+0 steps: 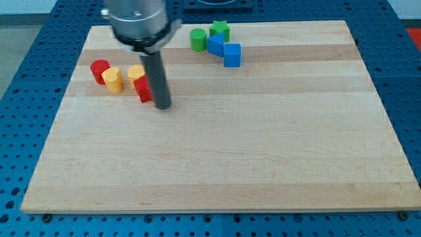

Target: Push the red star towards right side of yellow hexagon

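Observation:
The red star [143, 90] lies at the board's upper left, partly hidden behind my rod. My tip [162, 106] rests on the board just right of the red star, touching or nearly touching it. A yellow block [135, 72], the hexagon as far as I can tell, sits right above the red star, touching it. Another yellow block [113, 79] lies to the left, with a red cylinder [99, 70] against its left side.
A green cylinder [197, 39], a green star [220, 29] and two blue blocks [215, 45] [232, 55] cluster near the view's top centre. The wooden board [263, 145] lies on a blue perforated table.

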Robot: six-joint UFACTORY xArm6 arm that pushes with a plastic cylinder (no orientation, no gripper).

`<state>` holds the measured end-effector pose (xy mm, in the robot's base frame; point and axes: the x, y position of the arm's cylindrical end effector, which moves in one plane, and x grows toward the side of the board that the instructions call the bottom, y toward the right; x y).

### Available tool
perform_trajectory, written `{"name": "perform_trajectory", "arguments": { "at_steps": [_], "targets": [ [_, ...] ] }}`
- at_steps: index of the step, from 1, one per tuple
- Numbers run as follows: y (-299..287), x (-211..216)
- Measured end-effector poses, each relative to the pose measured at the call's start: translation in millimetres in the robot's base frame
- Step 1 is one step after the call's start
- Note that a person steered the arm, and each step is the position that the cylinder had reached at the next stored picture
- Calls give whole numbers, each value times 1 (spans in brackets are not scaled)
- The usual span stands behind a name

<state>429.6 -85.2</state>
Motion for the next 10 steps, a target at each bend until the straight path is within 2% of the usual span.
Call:
{"name": "perform_trajectory", "arguments": {
  "at_steps": [1,2,3,4,5,7,9,10],
  "targets": [
    [16,-3],
    [-16,12],
    [-79,16],
    [-105,-9],
    [-105,-9],
    [-45,-31],
    [-44,-38],
    [-35,1]
  ]
}}
